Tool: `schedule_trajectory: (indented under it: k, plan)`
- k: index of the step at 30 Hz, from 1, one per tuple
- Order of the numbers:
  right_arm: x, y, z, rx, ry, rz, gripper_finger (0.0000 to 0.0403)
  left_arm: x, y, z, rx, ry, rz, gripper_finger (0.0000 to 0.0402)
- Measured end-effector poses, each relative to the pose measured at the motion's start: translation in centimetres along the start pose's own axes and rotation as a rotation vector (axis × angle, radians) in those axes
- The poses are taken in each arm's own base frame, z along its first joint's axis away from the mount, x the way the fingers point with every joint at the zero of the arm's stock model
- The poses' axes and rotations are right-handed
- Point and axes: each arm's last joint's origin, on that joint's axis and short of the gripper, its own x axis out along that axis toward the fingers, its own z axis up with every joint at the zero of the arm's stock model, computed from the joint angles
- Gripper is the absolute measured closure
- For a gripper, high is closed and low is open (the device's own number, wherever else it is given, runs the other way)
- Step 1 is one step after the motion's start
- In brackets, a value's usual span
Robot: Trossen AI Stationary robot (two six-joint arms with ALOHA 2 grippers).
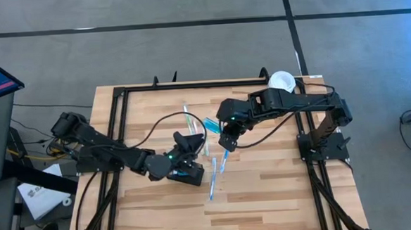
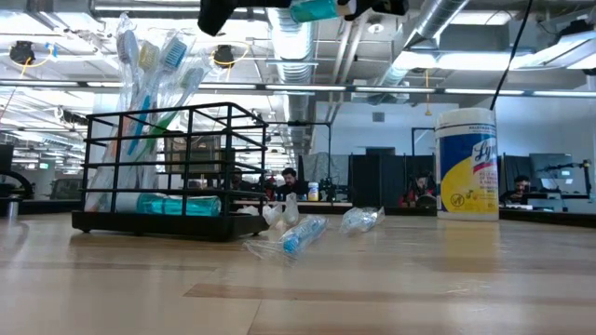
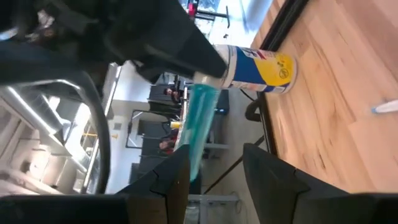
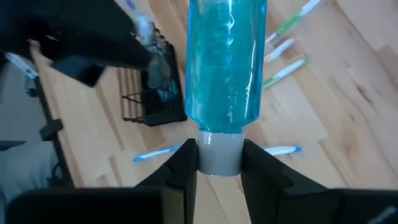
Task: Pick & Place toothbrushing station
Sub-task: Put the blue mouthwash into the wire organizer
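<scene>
The toothbrushing station (image 2: 168, 167) is a black wire rack resting on its base on the wooden table. Several toothbrushes stand in it and a teal tube lies in its bottom; the high view shows the toothbrushing station (image 1: 188, 175) beside my left arm. My right gripper (image 4: 219, 163) is shut on a clear blue tube (image 4: 225, 62), held high above the table. The same blue tube (image 1: 211, 124) shows left of my right gripper (image 1: 224, 136). My left gripper (image 3: 214, 177) is open in the air, pointing level toward the blue tube (image 3: 200, 124), with nothing between its fingers. My right gripper pinches the tube's grey cap end (image 4: 219, 155) between its two fingers, one on each side. The fingers slant down from the table's right side, and the tube runs on in line with them. The tube is lifted clear of the table, with its body beyond the fingertips.
A yellow-and-white wipes canister (image 2: 467, 163) stands at the table's far right. Wrapped toothbrushes (image 2: 303, 233) lie loose on the table, some of these toothbrushes (image 4: 283, 46) below the tube. A black frame (image 1: 120, 98) rims the table.
</scene>
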Motion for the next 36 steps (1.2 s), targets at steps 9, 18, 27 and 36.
schedule_trajectory:
  k: [9,18,27,36]
  plan:
    - [-0.1,1.3,-0.3,-0.029,-0.019,0.050,0.0318,0.4,0.1,0.4,0.011,0.029,0.052,0.0261]
    - [-0.2,2.3,-1.0,-0.060,-0.011,0.067,0.0318,0.5,0.4,0.3,0.020,0.031,0.064,0.0261]
    - [-0.3,2.9,-1.2,-0.074,-0.024,0.088,0.0318,0.9,0.6,0.1,0.006,0.037,0.071,0.0261]
    - [-0.3,3.0,-1.2,-0.078,-0.025,0.091,0.0318,1.0,0.7,0.1,0.002,0.011,0.069,0.0261]
